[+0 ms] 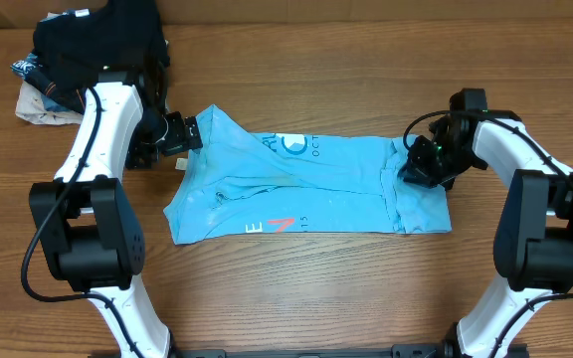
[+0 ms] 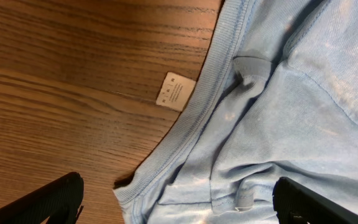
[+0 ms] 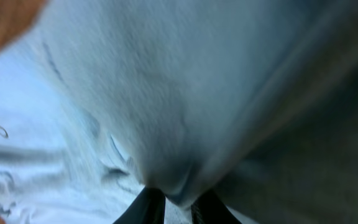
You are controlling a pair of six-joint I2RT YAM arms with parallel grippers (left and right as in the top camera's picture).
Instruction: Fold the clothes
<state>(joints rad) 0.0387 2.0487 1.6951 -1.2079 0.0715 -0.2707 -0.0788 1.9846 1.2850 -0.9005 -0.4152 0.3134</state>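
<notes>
The clothes are one light sky-blue T-shirt [image 1: 306,184], lying as a long band across the table's middle, with white print near its far edge and red and white lettering near its front edge. My left gripper [image 1: 189,134] hangs open at the shirt's left end. In the left wrist view its fingers [image 2: 61,199] straddle the ribbed collar of the shirt [image 2: 278,124] without touching it. At the shirt's right end my right gripper [image 1: 411,171] is shut on a pinched fold of the cloth [image 3: 166,93], which bulges up between the dark fingertips [image 3: 148,205].
A pile of black and dark garments [image 1: 97,40] sits at the back left corner, with a pale patterned piece [image 1: 38,99] beside it. A small white care label [image 2: 174,91] sticks out from the collar onto the wooden table [image 1: 296,298].
</notes>
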